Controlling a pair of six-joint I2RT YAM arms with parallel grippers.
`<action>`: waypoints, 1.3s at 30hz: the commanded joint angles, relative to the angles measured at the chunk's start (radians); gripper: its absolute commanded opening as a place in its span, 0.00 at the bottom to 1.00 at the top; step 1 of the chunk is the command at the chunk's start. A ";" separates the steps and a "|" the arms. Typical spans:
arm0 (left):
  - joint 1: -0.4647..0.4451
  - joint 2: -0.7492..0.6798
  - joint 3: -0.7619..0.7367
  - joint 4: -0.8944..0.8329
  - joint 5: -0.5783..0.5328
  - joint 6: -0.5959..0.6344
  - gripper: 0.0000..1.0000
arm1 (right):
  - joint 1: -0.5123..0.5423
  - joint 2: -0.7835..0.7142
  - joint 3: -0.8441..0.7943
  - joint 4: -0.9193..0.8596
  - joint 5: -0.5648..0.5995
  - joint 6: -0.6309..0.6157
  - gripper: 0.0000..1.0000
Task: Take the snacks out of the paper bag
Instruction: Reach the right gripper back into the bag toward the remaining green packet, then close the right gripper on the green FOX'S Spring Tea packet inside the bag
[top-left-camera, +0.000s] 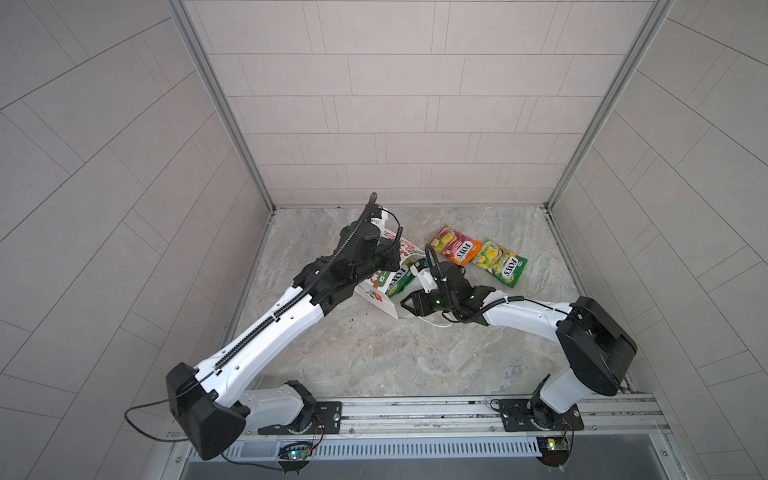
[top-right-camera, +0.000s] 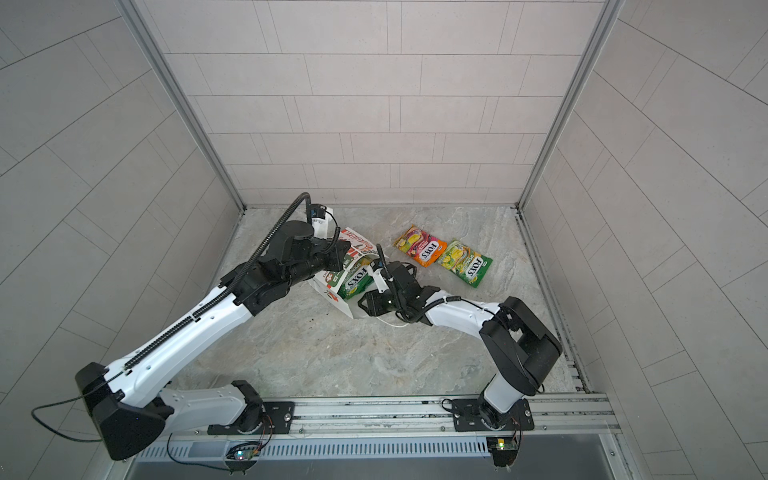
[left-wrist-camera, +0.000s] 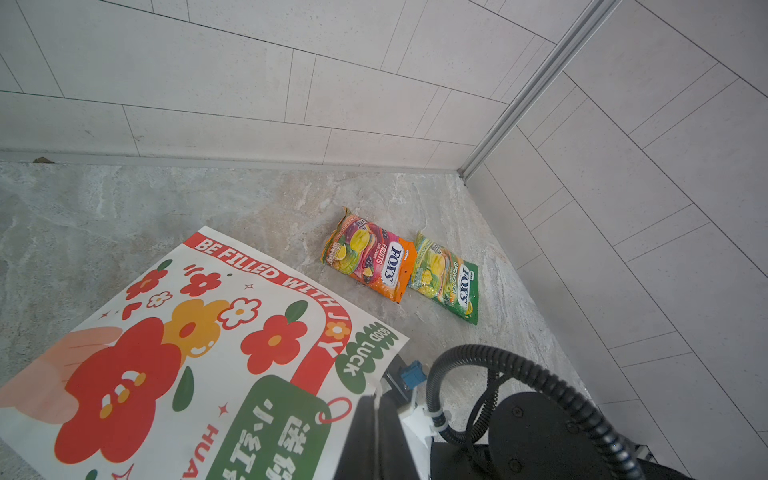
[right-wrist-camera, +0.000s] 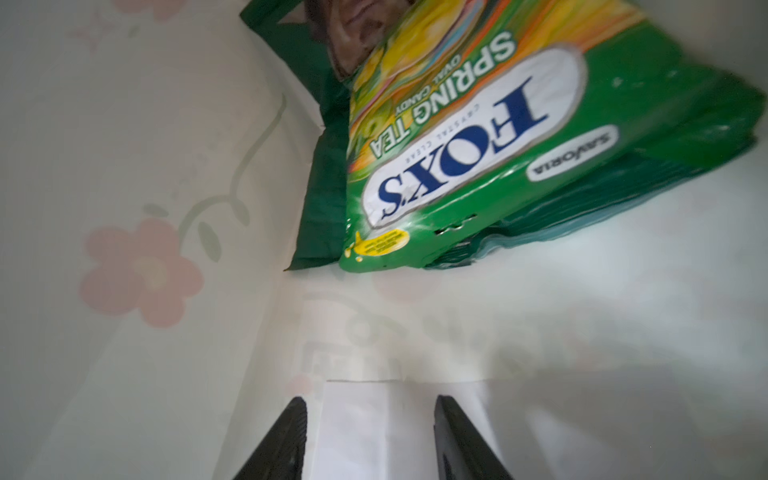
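Observation:
The white paper bag (top-left-camera: 384, 305) (top-right-camera: 332, 291) lies on its side, its flower print (left-wrist-camera: 187, 332) facing up. My left gripper (left-wrist-camera: 376, 401) is shut on the bag's upper rim and holds the mouth apart. My right gripper (right-wrist-camera: 368, 405) (top-left-camera: 405, 305) is open just inside the mouth, nothing between its fingers. A short way ahead of it lies a green-yellow FOX'S pouch (right-wrist-camera: 478, 158) (top-left-camera: 399, 280) on top of a dark green crisp bag (right-wrist-camera: 324, 187) with a face. Two snacks lie outside on the table: an orange-pink pouch (top-left-camera: 455, 245) (left-wrist-camera: 370, 259) and a green-yellow pouch (top-left-camera: 500, 262) (left-wrist-camera: 446, 278).
A white string handle (top-left-camera: 436, 322) trails on the marble table under my right wrist. Tiled walls close in the back and both sides, and a metal rail (top-left-camera: 415, 411) runs along the front edge.

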 joint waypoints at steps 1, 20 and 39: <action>-0.003 0.001 0.026 0.020 0.002 -0.004 0.00 | 0.007 0.031 0.018 0.052 0.074 0.092 0.50; -0.006 -0.003 0.029 0.028 0.017 -0.004 0.00 | 0.009 0.117 0.065 0.166 0.211 0.294 0.44; -0.014 0.012 0.041 0.030 0.026 -0.006 0.00 | 0.011 0.208 0.151 0.168 0.283 0.385 0.42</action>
